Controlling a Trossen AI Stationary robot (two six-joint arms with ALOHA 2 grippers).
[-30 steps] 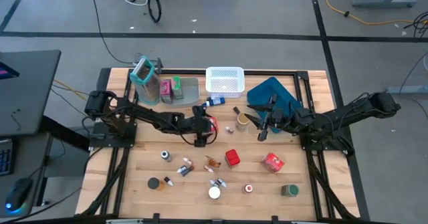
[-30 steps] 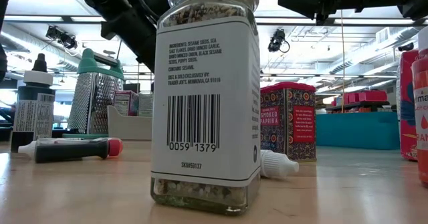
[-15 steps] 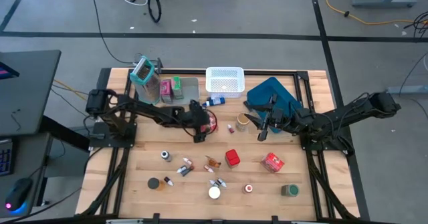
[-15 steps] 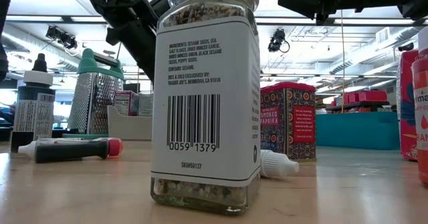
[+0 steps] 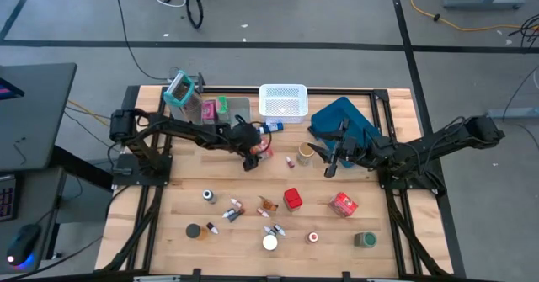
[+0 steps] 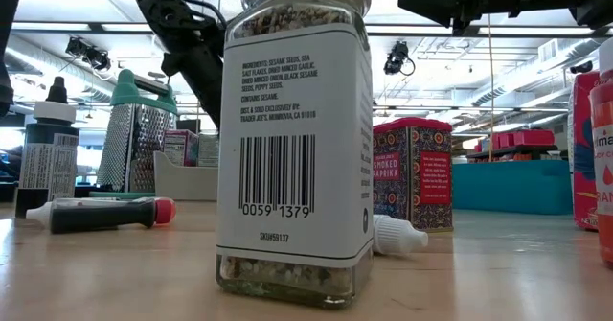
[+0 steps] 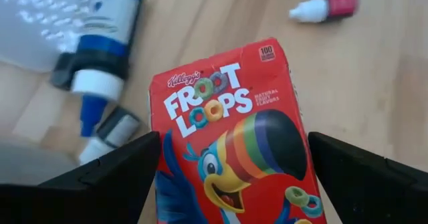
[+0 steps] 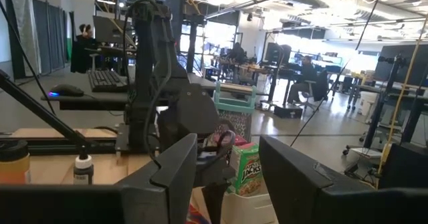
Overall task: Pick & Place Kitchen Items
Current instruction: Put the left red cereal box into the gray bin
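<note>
High view: left gripper point(image 5: 251, 150) shifted toward far side, now near clear bin point(image 5: 238, 109), fingers spread around cereal box point(image 7: 231, 134). Box not yet held, grasp likely next. Right gripper point(image 5: 331, 166) idle near blue tray point(image 5: 358, 122), half-spread, holding nothing.

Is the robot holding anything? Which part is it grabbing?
No. The left gripper is open around the red Froot Loops carton, one finger at each long side. The right gripper is open and holds nothing.
</note>
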